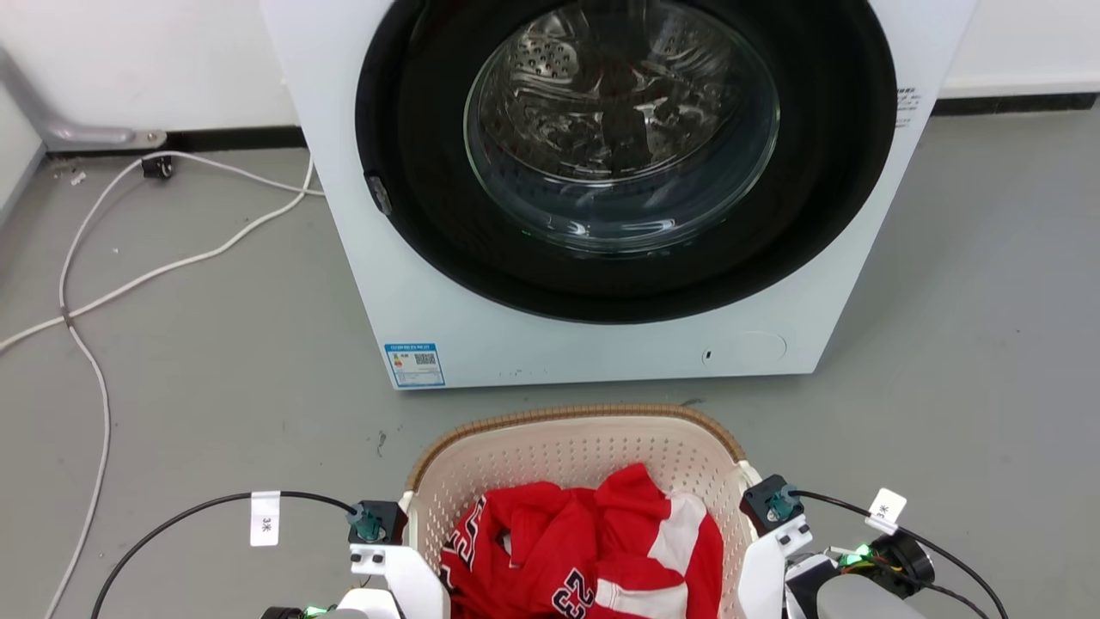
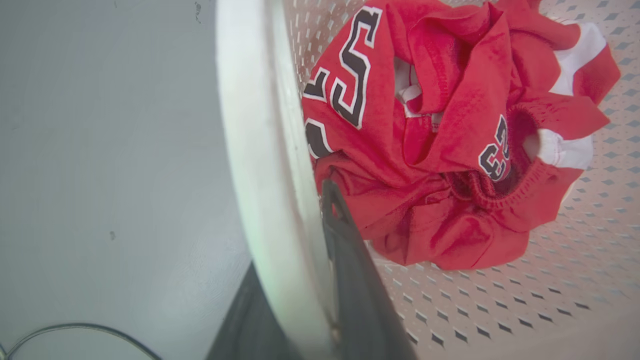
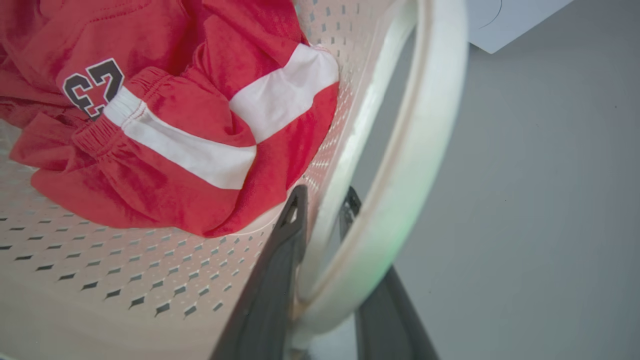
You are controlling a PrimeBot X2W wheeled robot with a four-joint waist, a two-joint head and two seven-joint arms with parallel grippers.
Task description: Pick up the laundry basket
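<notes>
The cream perforated laundry basket (image 1: pixel 576 451) with its brown woven-look rim sits at the bottom centre of the head view, with a crumpled red jersey (image 1: pixel 584 550) inside. My left wrist (image 1: pixel 378 537) is at its left side and my right wrist (image 1: pixel 773 524) at its right side. In the left wrist view, my left gripper (image 2: pixel 295 225) straddles the white basket edge (image 2: pixel 260 150), one finger (image 2: pixel 350 260) inside. My right gripper (image 3: pixel 325 195) clamps the opposite wall, under the white handle (image 3: pixel 420 150). I cannot tell whether the basket rests on the floor.
A white washing machine (image 1: pixel 447 292) with its round dark glass door (image 1: pixel 619 146) stands directly beyond the basket. White cables (image 1: pixel 172 262) trail over the grey floor at the left. A wall and dark skirting run along the back.
</notes>
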